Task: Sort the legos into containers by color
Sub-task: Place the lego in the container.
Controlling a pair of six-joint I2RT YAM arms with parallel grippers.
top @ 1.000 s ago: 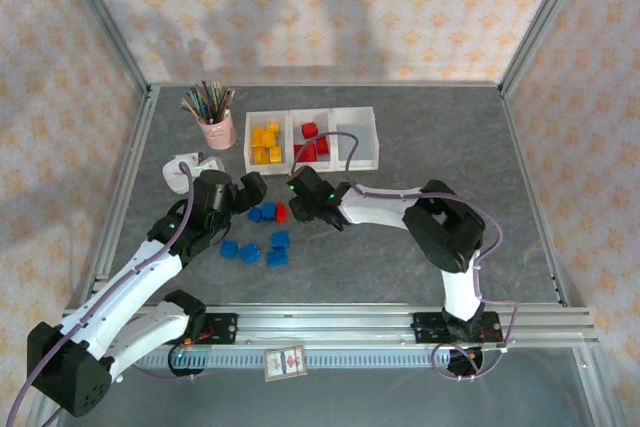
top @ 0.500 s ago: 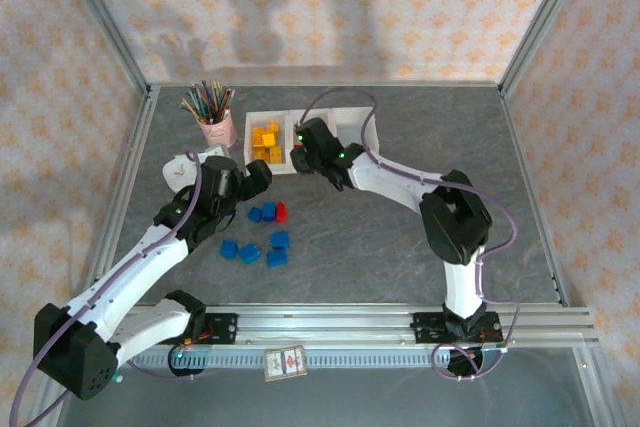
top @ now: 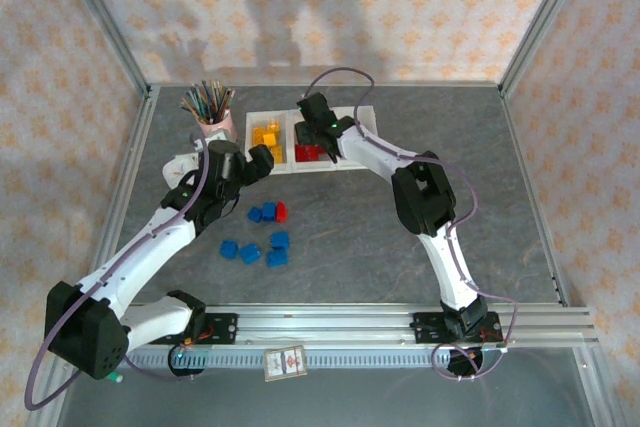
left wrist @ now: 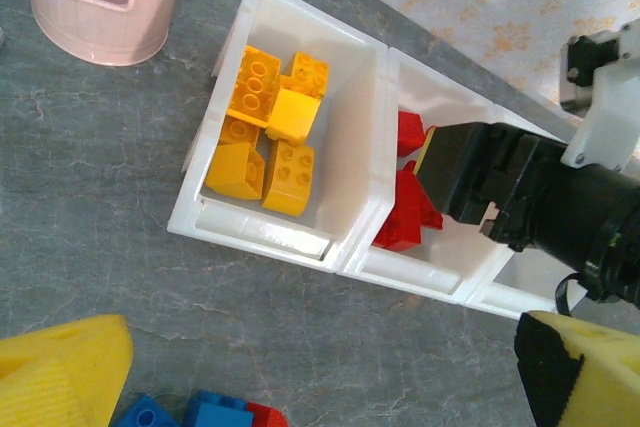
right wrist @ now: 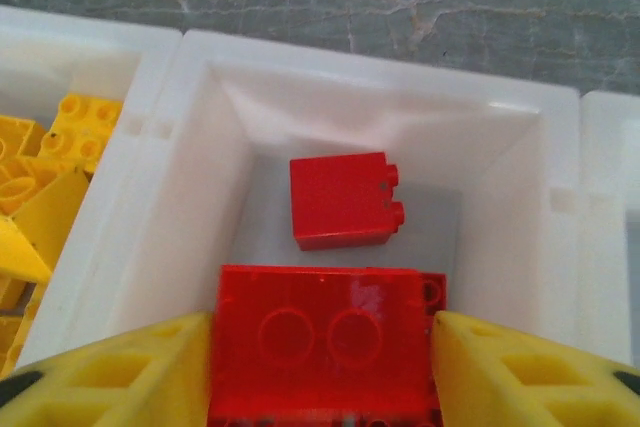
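The sorting is judged to be a little past its midpoint. The yellow bricks are gathered in the left container of the three joined containers, and no yellow is seen loose on the tabletop. Red is nearly finished: several red pieces lie in the middle container, and a further red brick is carried over it by the right pincer. That brick is seated between the two yellow fingers, touching both, above the container's floor and just short of a red piece lying there; it is not yet set down. One last red brick is left on the tabletop, touching the nearest of the blue bricks. Blue is untouched: six pieces are counted in a loose cluster in front of the containers. They are presumably meant for the third container, whose floor is largely hidden by the right arm, so its contents cannot be told. The left pincer is spread wide with nothing between its fingers and is held near the containers' front wall. By this reckoning one drop, one red and all the blue remain.
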